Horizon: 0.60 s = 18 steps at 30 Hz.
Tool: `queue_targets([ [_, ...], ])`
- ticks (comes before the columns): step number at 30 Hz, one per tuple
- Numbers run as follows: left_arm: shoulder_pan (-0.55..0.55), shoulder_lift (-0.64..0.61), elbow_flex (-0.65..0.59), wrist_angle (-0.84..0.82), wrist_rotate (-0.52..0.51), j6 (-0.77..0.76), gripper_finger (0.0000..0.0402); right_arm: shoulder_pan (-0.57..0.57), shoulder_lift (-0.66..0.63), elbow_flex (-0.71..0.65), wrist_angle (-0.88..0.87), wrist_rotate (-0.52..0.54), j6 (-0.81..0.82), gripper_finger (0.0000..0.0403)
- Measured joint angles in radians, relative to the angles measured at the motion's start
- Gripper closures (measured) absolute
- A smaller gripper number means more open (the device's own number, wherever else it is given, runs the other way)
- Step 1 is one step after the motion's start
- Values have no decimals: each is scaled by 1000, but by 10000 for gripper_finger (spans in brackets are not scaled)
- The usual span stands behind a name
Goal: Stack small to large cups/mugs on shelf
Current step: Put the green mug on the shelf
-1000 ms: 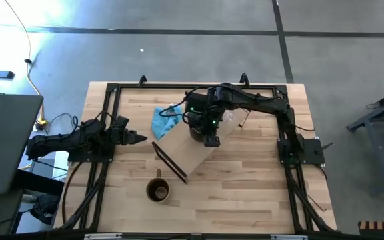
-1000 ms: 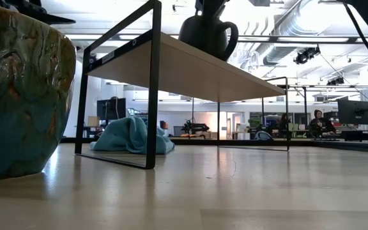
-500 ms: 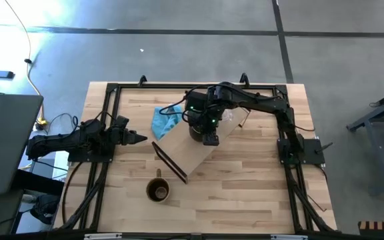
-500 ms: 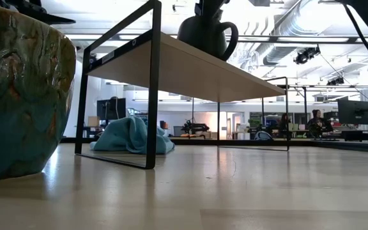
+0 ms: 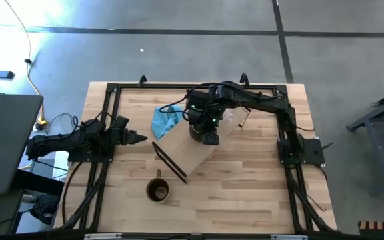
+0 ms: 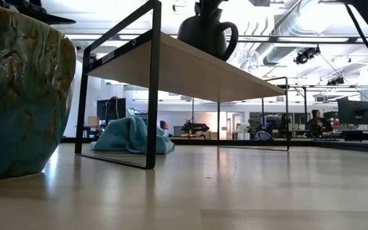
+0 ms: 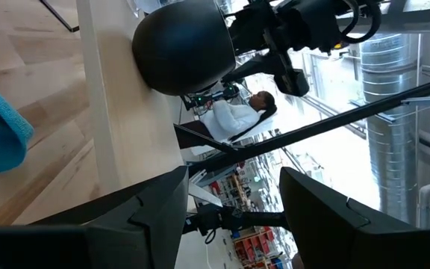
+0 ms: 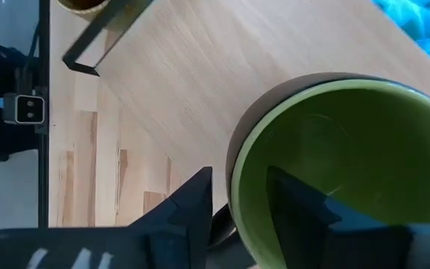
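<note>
wooden table [image 5: 245,193] carries the shelf [image 5: 191,152], where the right gripper [image 8: 234,205], fingers parted astride the green mug's [image 8: 342,172] rim, releases it; next, lift clear.

No text, label, brand, number or sign can be read in any view. The small markings in the room behind the table are too small and blurred to make out.
</note>
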Motion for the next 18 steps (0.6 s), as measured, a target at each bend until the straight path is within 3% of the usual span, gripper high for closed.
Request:
queue_targets([
  [13,0,0,0,1,0,-8,202,-2,-103,0,30,7,23,272],
  [18,0,0,0,1,0,-27,202,-8,-187,1,2,134,34,272],
])
